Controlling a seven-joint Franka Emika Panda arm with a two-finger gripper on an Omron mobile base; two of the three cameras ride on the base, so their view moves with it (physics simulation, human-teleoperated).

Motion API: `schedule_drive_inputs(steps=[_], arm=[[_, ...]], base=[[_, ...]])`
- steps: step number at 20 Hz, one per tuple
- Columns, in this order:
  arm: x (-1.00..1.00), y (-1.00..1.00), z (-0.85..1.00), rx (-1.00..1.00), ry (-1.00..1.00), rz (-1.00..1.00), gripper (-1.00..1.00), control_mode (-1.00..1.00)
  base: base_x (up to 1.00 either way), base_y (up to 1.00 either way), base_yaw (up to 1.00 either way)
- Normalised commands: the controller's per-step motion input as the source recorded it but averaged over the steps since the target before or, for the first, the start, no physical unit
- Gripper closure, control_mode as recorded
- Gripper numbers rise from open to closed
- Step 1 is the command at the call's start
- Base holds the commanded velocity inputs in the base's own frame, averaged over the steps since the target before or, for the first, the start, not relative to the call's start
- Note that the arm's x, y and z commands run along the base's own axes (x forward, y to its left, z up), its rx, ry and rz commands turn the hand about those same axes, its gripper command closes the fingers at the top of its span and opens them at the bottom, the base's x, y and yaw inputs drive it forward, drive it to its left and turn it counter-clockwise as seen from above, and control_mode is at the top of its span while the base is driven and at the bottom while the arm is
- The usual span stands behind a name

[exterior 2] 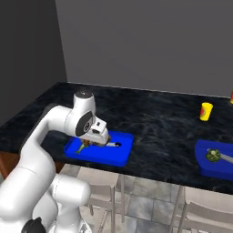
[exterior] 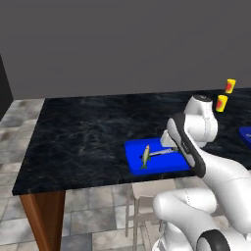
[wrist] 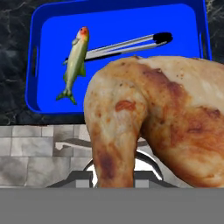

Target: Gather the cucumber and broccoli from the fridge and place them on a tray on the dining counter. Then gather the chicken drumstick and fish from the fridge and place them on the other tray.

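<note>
**One drumstick in the grip, one fish already on the tray**

Two blue trays are sitting on the dining counter (exterior: 78, 142). The near tray (wrist: 35, 65) is carrying the fish (wrist: 75, 61), which is lying on the tray floor with its head toward the far wall, and a thin grey utensil (wrist: 127, 45) with a dark tip is lying just beside it, one end passing behind the fish's body. The other tray (exterior 2: 207, 168), well apart along the counter, is holding the broccoli (exterior 2: 213, 155).

The gripper (exterior 2: 93, 142) is hovering over the near tray's front edge with its jaws drawn narrow on the chicken drumstick (wrist: 157, 127), which is hanging in front of the hand camera, browned and mottled, above the tray and clear of it.

Two small yellow cups (exterior: 221, 103) with red marks are standing on the far part of the counter; whatever is printed on them is too small to read. No other writing is showing on anything.
</note>
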Motion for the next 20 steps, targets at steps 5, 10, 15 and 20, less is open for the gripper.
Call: schedule_drive_inputs(steps=[5,10,15,20], arm=[[0.19,-0.05,-0.26,-0.01,0.01,-0.03,1.0,-1.0],[0.21,-0.02,-0.24,0.0,0.01,-0.05,1.0,-1.0],[0.13,0.0,-0.16,0.0,0.0,-0.04,1.0,-1.0],[0.05,0.0,-0.11,0.0,0.01,-0.02,1.0,-1.0]], base=[[0.0,0.0,0.0],[0.0,0.0,0.0],[0.0,0.0,0.0],[0.0,0.0,0.0]])
